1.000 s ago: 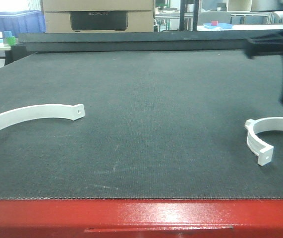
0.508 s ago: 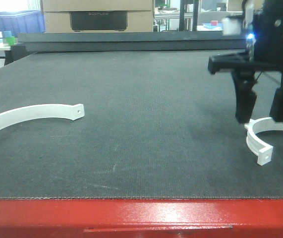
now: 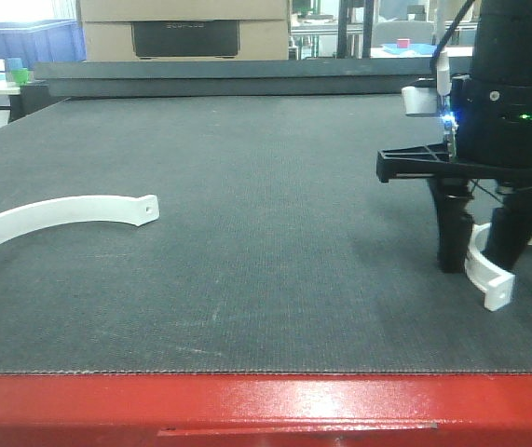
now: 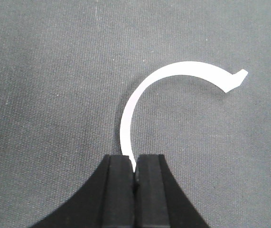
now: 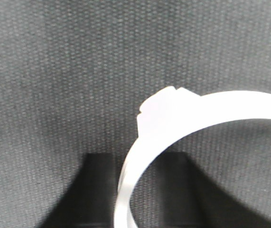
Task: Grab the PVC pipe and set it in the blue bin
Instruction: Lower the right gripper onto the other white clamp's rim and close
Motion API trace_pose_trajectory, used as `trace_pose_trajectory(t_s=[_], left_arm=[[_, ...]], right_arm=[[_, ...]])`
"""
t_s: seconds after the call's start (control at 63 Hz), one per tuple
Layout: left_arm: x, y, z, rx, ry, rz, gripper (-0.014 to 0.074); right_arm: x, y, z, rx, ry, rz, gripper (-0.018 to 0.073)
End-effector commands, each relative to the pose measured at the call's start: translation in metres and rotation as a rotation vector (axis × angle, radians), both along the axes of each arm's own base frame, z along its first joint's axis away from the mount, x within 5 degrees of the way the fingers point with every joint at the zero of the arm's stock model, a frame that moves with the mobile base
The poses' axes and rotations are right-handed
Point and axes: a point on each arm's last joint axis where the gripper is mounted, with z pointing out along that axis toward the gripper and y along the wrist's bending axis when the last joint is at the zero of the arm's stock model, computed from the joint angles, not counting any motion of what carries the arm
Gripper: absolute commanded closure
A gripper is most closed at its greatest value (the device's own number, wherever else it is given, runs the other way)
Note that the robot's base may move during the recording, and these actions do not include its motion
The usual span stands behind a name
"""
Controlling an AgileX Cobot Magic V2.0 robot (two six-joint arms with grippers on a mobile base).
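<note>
Starting close, the right pipe piece point(image 3: 497, 291) lies on the dark mat point(image 3: 275, 186) at four o'clock. The right gripper point(image 3: 475, 265) stands over it, jaws spread, one on each side of its wall, so it can squeeze and lift. At nine o'clock lies the left pipe piece point(image 3: 61, 207); the left gripper point(image 4: 135, 166) hangs well above the mat, jaws together. Far back at eleven o'clock sits a blue box point(image 3: 23, 42), maybe the bin.

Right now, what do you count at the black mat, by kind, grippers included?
White curved PVC pieces: 2 (left piece, right piece)
Grippers: 2 (left gripper, right gripper)
Total: 4
</note>
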Motion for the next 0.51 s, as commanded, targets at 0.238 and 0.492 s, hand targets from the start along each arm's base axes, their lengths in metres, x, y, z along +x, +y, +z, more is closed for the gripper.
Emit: trace_pose_trajectory(t_s=[0.238,0.492], left_arm=[[0.015,-0.003,-0.003,-0.017,0.091,-0.016,0.0707],[0.060,-0.002,-0.017,0.015,0.279,-0.054,0.0707]], right_arm=[[-0.002,-0.007,0.006,-0.082,-0.002,0.071,0.0727],[-0.017,-0.011,0.047,-0.069,-0.098,0.119,0.0727]])
